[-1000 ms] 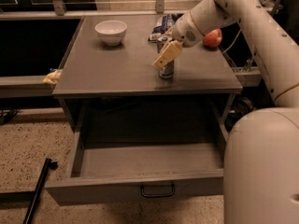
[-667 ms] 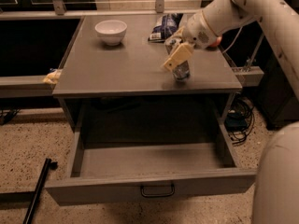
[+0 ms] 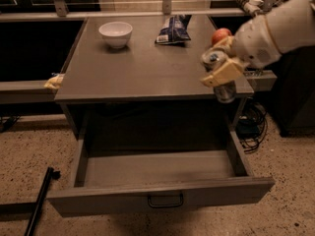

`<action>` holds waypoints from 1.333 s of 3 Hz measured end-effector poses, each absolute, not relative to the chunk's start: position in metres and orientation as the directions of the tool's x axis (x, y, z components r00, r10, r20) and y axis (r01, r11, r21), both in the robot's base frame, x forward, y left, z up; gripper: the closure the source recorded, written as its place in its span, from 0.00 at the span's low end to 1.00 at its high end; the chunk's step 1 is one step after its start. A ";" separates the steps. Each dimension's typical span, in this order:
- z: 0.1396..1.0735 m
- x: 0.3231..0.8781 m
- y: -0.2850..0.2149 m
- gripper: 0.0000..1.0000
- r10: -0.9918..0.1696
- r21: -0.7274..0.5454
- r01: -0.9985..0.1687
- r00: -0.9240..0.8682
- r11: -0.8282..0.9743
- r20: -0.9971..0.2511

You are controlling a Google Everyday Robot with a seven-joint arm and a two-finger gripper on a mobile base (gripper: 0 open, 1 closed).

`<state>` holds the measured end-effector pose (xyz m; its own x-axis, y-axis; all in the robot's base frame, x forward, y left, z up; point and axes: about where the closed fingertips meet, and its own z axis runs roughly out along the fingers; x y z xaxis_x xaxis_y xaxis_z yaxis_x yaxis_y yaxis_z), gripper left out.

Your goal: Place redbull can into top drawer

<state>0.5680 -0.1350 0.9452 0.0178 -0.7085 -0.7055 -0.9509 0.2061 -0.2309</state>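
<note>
Pincer [image 3: 219, 66] clamps redbull can [image 3: 225, 90] by grey table [image 3: 142, 70] edge, top drawer [image 3: 108, 196] open over speckled floor [image 3: 29, 154].

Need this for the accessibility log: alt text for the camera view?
The robot's pincer grips the redbull can in the air at the grey table's front right corner, with the top drawer open below. A white bowl, a blue snack bag and a red fruit sit farther back on the tabletop.

Lab-like room: metal table [image 3: 138, 68], floor cables [image 3: 252, 128], tool [image 3: 220, 70] over table edge.
</note>
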 end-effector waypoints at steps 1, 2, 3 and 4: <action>0.949 0.507 -0.157 1.00 -0.668 -0.233 -0.948 0.029 0.219 -0.743; 0.952 0.489 -0.188 1.00 -0.642 -0.221 -0.933 -0.014 0.285 -0.767; 0.920 0.493 -0.167 1.00 -0.581 -0.191 -0.954 0.023 0.230 -0.814; 0.882 0.497 -0.119 1.00 -0.455 -0.164 -0.980 0.095 0.115 -0.885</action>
